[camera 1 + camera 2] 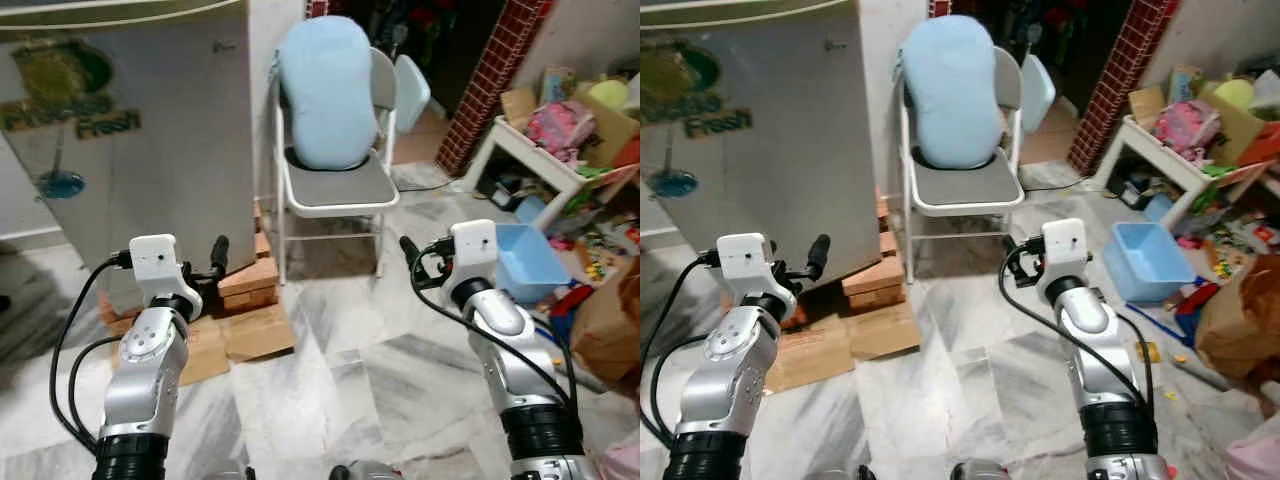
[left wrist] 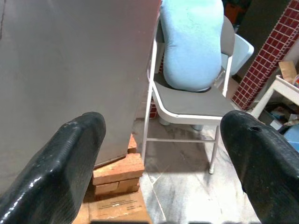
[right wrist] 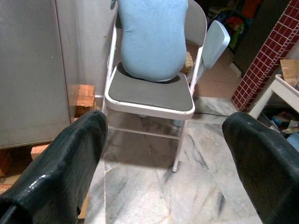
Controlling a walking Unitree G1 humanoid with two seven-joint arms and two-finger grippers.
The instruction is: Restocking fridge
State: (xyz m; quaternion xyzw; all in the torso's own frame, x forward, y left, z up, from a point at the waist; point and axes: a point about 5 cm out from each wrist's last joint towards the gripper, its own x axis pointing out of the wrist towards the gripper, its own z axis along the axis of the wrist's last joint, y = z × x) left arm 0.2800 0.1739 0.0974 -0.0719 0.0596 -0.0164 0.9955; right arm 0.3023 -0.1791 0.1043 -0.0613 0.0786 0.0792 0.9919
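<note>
fridge (image 1: 150,150): ahead-left of my left pincer (image 1: 215,262), door closed, tall axis upright
nearer arm: left
left pincer: spread wide, holding nothing
right pincer (image 3: 163,154): spread wide too, facing chair (image 3: 154,95)

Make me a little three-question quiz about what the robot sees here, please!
1. True or false: the fridge door is shut.
2. What rests on the folding chair? A) a blue cushion B) a cardboard box C) a red bag
3. Fill in: the fridge stands on stacked ____.

Key
1. True. The grey door with the "Fresh" sticker is closed. The left gripper hangs before it and the right gripper faces the chair, both with fingers spread and nothing between them.
2. A. The blue cushion leans against the chair's back.
3. Bricks. The bricks sit under the fridge's corner, on flattened cardboard.
</note>
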